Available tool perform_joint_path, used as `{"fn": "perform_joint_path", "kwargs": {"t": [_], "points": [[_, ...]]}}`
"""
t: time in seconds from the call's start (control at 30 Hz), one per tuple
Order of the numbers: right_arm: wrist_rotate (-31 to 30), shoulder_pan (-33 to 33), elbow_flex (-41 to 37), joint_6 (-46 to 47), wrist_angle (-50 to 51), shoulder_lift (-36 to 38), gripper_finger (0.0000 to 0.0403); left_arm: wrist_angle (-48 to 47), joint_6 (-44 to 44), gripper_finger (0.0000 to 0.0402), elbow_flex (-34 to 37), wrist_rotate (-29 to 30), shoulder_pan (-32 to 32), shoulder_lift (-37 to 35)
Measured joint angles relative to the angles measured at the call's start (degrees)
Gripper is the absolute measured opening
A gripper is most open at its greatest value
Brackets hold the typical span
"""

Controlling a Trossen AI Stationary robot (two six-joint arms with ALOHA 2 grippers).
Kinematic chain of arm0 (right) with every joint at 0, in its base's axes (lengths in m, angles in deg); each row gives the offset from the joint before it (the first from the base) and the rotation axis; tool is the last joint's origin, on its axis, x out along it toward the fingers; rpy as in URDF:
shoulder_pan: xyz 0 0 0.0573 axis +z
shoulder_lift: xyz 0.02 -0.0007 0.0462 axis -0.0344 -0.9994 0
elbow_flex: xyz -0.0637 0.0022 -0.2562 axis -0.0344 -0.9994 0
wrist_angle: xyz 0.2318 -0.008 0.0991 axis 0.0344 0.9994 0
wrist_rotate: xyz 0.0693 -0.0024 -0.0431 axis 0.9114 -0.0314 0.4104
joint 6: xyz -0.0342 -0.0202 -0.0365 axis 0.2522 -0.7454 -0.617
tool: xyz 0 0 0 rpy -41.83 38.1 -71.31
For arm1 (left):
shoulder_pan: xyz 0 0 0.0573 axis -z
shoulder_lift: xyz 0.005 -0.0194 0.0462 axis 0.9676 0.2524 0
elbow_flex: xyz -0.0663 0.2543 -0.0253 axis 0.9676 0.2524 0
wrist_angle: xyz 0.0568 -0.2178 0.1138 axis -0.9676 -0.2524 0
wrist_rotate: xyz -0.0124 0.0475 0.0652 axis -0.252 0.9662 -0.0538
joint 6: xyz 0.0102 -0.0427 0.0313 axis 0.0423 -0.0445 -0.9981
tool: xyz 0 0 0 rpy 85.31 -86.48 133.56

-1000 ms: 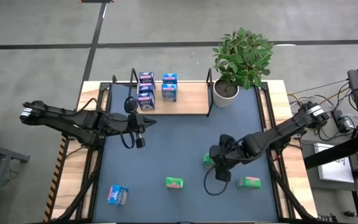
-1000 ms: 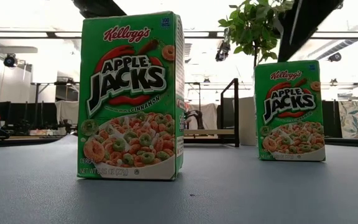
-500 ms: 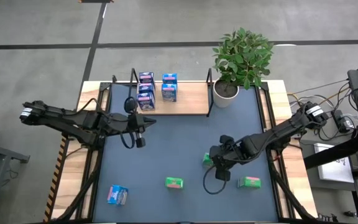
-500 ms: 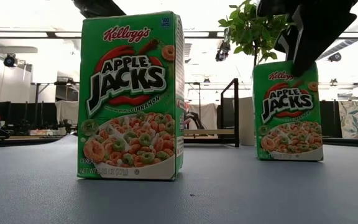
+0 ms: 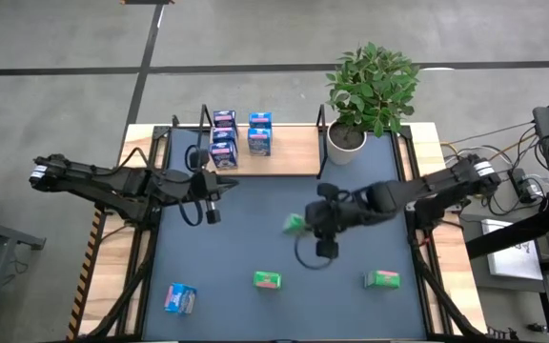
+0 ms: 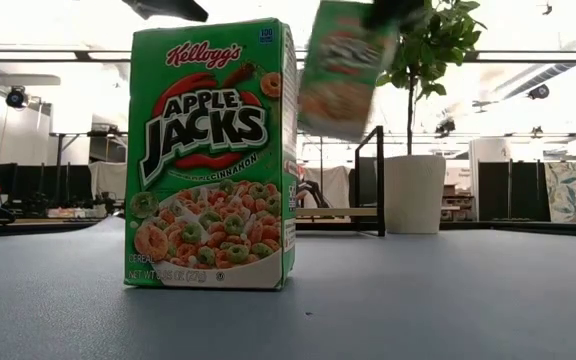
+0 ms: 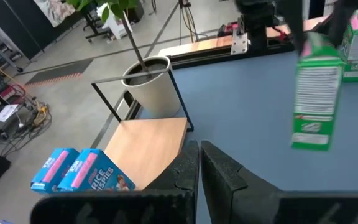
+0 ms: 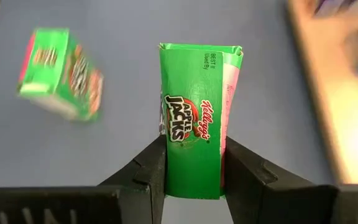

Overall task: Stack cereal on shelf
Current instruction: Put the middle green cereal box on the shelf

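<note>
High view: right claw [image 5: 305, 225] clamps a green Apple Jacks box [image 5: 294, 225] near the table [image 5: 255, 238] centre, raised off the surface in the low view, with the wooden shelf [image 5: 284, 152] at its 12 o'clock. Left claw [image 5: 225, 187], fingers pressed together, waits just in front of the shelf.

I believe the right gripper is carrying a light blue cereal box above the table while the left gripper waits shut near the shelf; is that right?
Not quite: the box between the right gripper's fingers is a green Apple Jacks box, not light blue, as the right wrist view shows. The rest stands: it is off the table, and the left gripper waits shut near the shelf.
</note>
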State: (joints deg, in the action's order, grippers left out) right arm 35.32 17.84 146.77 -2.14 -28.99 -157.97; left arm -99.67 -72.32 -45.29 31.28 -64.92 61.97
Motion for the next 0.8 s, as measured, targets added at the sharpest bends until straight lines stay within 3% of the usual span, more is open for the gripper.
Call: {"fn": "perform_joint_path", "kwargs": {"t": [0.27,0.47,0.7,0.8], "points": [[-1.78,-11.18,15.66,-20.65,5.71,-7.65,0.0113,0.01,0.05,0.0000,0.37,-0.08,0.00,0.08],[-2.62,-23.02,27.66,-30.37,14.43,-15.82,0.0112,-0.02,-0.28,0.0000,0.44,-0.08,0.00,-0.22],[7.51,-34.34,32.99,-34.09,17.15,-24.85,0.0115,-0.30,-1.65,0.0000,0.48,-0.12,0.00,-0.22],[7.85,-36.81,33.02,-35.51,17.20,-27.17,0.0112,-0.80,-1.81,0.0000,0.48,-0.12,0.00,-0.28]]}}
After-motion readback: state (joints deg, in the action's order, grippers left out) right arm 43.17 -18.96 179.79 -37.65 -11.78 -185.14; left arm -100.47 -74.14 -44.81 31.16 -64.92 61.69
